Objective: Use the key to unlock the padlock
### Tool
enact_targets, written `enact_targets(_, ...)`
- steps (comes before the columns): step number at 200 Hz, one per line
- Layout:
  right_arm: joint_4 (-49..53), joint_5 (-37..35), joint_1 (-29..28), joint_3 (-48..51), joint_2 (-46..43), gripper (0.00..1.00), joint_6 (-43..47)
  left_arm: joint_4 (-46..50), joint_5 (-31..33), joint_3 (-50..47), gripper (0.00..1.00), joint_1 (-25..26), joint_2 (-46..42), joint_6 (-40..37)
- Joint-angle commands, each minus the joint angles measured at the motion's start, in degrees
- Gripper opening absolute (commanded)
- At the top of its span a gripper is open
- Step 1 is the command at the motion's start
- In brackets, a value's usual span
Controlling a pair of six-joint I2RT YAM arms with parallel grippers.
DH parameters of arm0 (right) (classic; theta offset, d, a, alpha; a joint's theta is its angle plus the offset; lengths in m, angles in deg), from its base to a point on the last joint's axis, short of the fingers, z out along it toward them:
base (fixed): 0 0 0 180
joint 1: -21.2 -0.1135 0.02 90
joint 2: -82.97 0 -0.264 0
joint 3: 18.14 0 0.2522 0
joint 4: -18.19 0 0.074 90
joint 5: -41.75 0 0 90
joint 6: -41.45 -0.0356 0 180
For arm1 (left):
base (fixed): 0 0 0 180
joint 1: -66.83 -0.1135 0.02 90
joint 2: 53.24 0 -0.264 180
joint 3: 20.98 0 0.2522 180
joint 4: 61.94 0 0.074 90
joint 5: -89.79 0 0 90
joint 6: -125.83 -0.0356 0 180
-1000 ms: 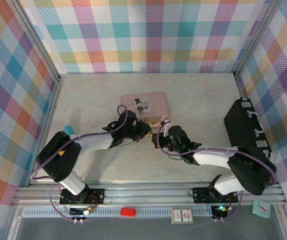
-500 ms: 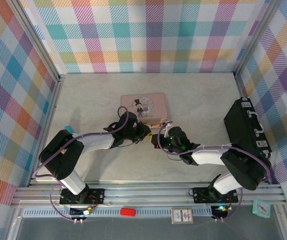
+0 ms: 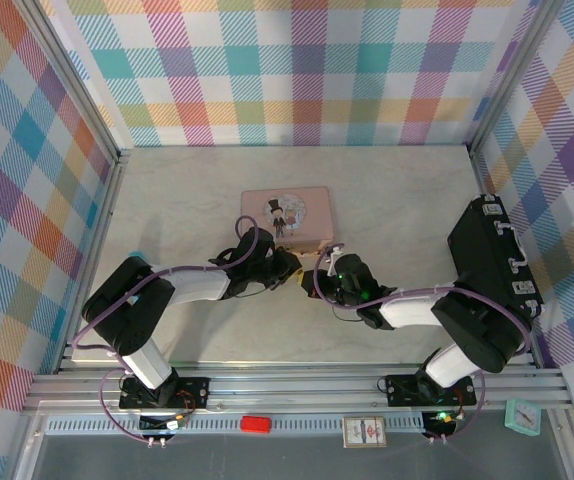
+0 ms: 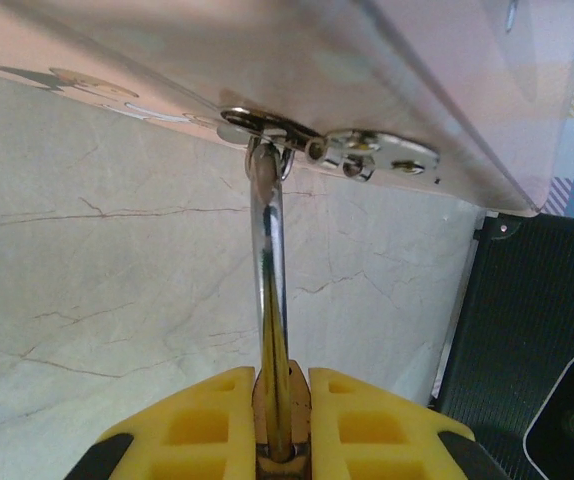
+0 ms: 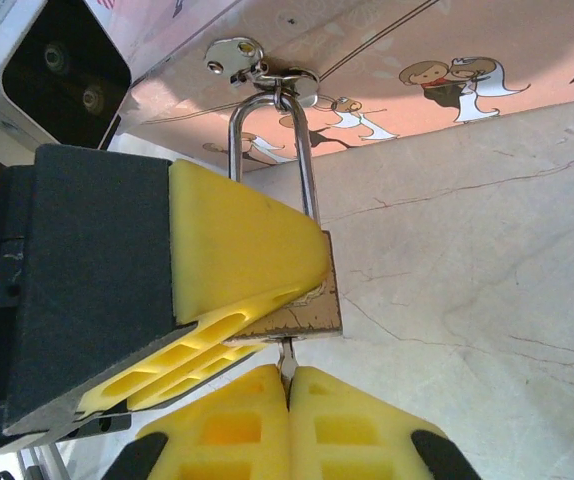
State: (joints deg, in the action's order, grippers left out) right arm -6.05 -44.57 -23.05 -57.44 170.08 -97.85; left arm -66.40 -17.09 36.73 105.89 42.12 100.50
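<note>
The small brass padlock (image 5: pixel 312 312) hangs by its silver shackle (image 5: pixel 305 165) from the clasp (image 4: pixel 292 138) on the pink tin (image 3: pixel 287 212). My left gripper (image 4: pixel 283 388) is shut on the padlock's body, one yellow finger (image 5: pixel 237 240) flat against its side. The thin grey key (image 5: pixel 287 362) stands in the underside of the padlock, and my right gripper (image 5: pixel 288 380) is shut on the key's head. In the top view the left gripper (image 3: pixel 289 268) and the right gripper (image 3: pixel 315 283) meet just in front of the tin.
A black case (image 3: pixel 497 262) lies along the right wall, close to the right arm. A small teal object (image 3: pixel 137 258) sits by the left arm. Plaid walls close in the table on three sides.
Both arms have sunk slightly. Both grips are unchanged.
</note>
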Motion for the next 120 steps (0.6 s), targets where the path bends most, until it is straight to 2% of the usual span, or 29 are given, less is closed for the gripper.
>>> enact_targets(1, 0.2, 0.3, 0.2, 0.4, 1.3, 0.0, -2.0, -7.4, -0.5, 0.0, 0.09, -0.2, 0.0, 0.8)
enact_targets(120, 1.3, 1.1, 0.1, 1.0, 0.7, 0.0, -2.7, -4.1, 1.9, -0.6, 0.3, -0.2, -2.5, -1.0)
